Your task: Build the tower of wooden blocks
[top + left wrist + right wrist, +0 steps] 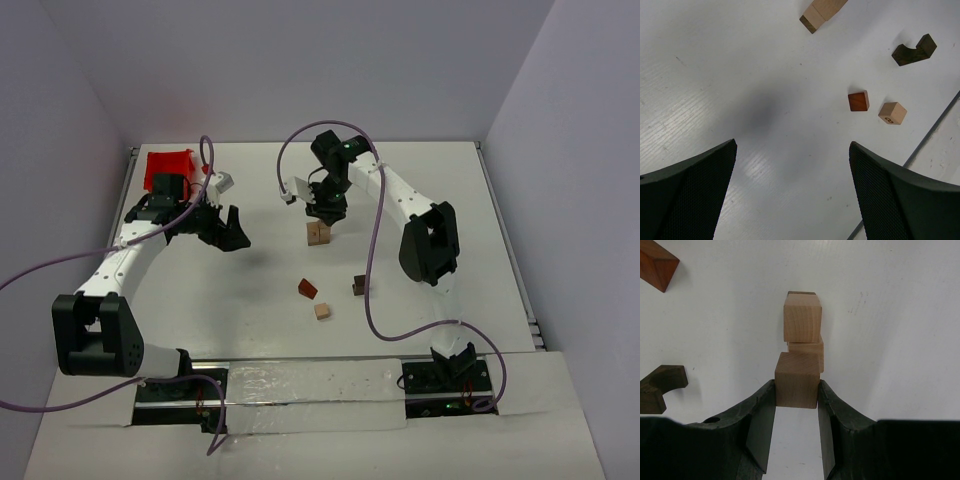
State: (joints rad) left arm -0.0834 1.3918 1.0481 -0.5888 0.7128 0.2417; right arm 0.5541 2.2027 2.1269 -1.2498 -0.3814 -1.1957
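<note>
My right gripper is shut on a light tan cube, gripped by its two side faces. Just beyond that cube stands the start of the wood block tower, two tan blocks close together with a darker edge behind them. I cannot tell whether the held cube touches them. From above, the right gripper hangs directly over these blocks. My left gripper is open and holds nothing, off to the left above bare table; its fingers frame only the white surface.
Three loose pieces lie nearer the arm bases: a reddish-brown wedge, a small tan cube and a dark brown arch piece. A red bin sits at the back left, behind the left arm.
</note>
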